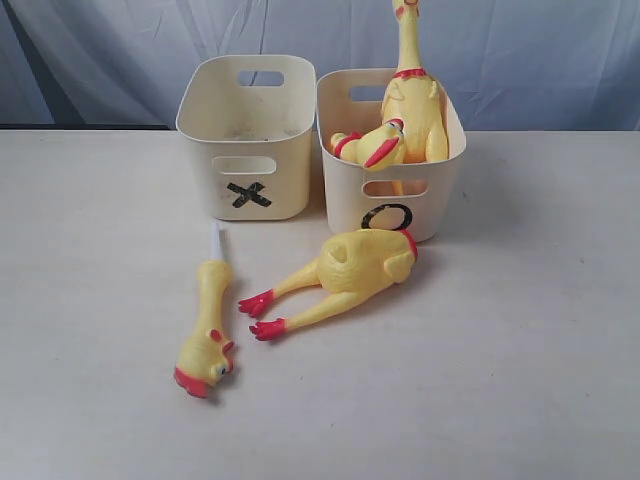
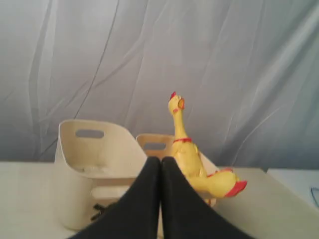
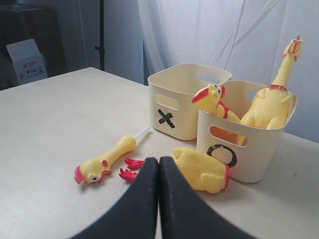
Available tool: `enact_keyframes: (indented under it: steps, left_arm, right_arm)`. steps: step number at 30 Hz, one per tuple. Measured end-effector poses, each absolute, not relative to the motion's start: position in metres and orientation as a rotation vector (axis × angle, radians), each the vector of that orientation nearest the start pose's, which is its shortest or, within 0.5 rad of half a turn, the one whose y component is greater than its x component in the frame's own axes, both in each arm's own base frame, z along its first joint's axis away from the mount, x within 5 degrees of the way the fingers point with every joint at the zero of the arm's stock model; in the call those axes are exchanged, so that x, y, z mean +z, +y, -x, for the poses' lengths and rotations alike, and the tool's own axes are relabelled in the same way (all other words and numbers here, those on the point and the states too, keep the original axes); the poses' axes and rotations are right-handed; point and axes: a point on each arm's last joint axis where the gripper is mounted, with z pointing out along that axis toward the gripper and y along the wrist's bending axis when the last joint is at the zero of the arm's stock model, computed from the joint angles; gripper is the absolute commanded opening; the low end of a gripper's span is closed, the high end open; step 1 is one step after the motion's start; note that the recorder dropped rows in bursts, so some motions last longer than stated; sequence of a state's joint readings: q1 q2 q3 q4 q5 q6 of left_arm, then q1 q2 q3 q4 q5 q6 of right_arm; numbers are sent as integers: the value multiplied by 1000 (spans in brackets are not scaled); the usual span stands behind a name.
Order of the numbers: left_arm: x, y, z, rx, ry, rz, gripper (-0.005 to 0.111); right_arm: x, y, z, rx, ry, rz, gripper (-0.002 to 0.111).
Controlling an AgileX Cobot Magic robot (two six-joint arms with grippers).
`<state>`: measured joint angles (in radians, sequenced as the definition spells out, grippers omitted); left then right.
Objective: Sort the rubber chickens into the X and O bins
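The left gripper (image 2: 160, 162) and right gripper (image 3: 159, 164) are both clenched on nothing. Two whole chickens (image 1: 415, 100) sit in the O bin (image 1: 340, 200); the X bin (image 1: 225, 190) has none. The body (image 1: 365, 262) and head piece (image 1: 208, 330) lie on the table (image 1: 520, 380) before the bins. The soft, round body may slip from a pinch — or a low arm may push a bin.

Cream X tub (image 1: 247, 140) and cream O tub (image 1: 440, 190), each letter in black, on an off-white tabletop (image 1: 520, 350) against a pale blue-grey curtain (image 1: 120, 50). All the rubber chickens are yellow. The upright chicken (image 1: 415, 100), upper right, has a red collar; the leaning chicken (image 1: 375, 148) a red beak and collar. At centre, the headless body (image 1: 355, 265) shows red feet and a red collar. The head-and-neck piece (image 1: 207, 330), lower left, has a red comb and beak and a white stem. The left hand (image 2: 160, 159) and right hand (image 3: 159, 160) are black.
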<state>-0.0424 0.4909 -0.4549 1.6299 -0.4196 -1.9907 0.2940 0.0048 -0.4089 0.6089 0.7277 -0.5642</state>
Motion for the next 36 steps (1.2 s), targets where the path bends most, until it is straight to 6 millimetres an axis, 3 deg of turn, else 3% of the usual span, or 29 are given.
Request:
enact_keyframes:
  steps: [11, 21, 25, 30, 36]
  left_arm:
    - [304, -51, -148, -721, 1863, -113, 0]
    - [304, -51, -153, -718, 1875, -109, 0]
    - [307, -38, -161, -569, 1836, 8, 0]
    - [310, -13, -168, -258, 1764, 125, 0]
    - [293, -13, -186, -168, 1860, 47, 0]
  right_arm:
    - [289, 37, -1, 489, 1614, 606, 0]
    - [289, 37, -1, 489, 1614, 606, 0]
    - [289, 37, -1, 489, 1614, 606, 0]
    - [289, 37, -1, 487, 1613, 608, 0]
    - [289, 37, -1, 488, 1613, 607, 0]
